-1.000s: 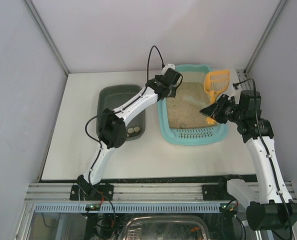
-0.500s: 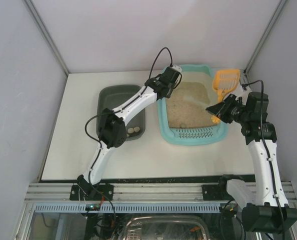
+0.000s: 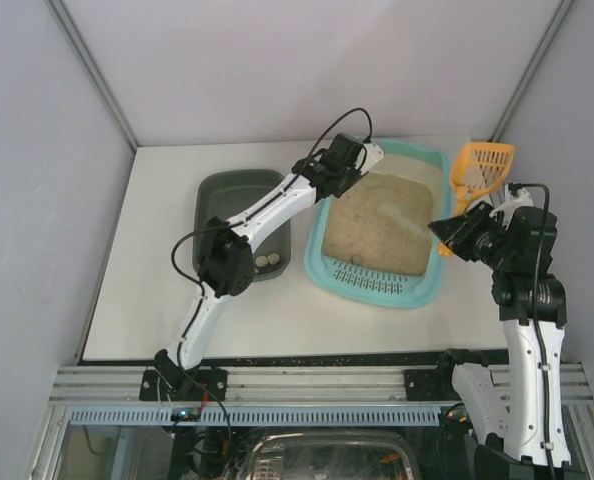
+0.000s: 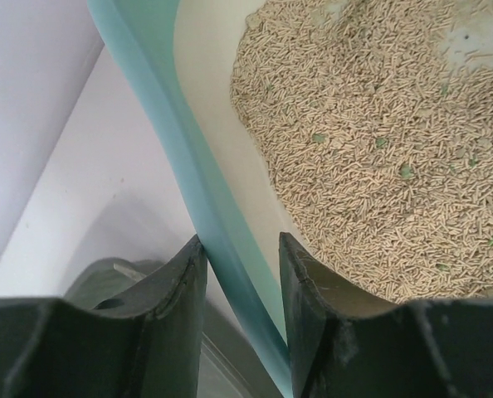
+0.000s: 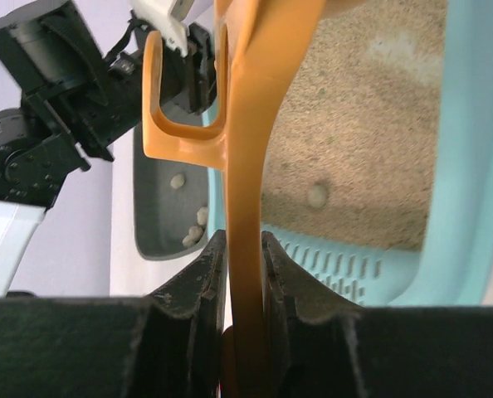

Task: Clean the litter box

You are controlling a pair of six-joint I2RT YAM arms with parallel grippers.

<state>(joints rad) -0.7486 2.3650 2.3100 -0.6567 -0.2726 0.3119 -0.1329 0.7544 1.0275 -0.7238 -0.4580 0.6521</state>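
The light-teal litter box (image 3: 372, 284) lies skewed on the table, its perforated strip nearest me and beige litter (image 3: 377, 225) inside. My left gripper (image 3: 355, 160) is at the far left corner, shut on the box's rim (image 4: 188, 149), which runs between its jaws (image 4: 240, 249). One pale clump (image 5: 317, 195) sits in the litter near the strip. My right gripper (image 3: 455, 228) is shut on the handle of an orange scoop (image 3: 482, 165), held to the right of the box with its head off the far right corner. In the right wrist view the handle (image 5: 246, 124) fills the gap between the fingers (image 5: 242, 240).
A dark grey-green tub (image 3: 242, 215) stands left of the litter box with a few pale clumps (image 3: 267, 260) in its near corner. White walls close in the table on the left, back and right. The right arm stands near the right wall.
The left gripper closed on the box's rim and swung its far end to the right, turning the box. The right arm drew the scoop right, out from over the litter.
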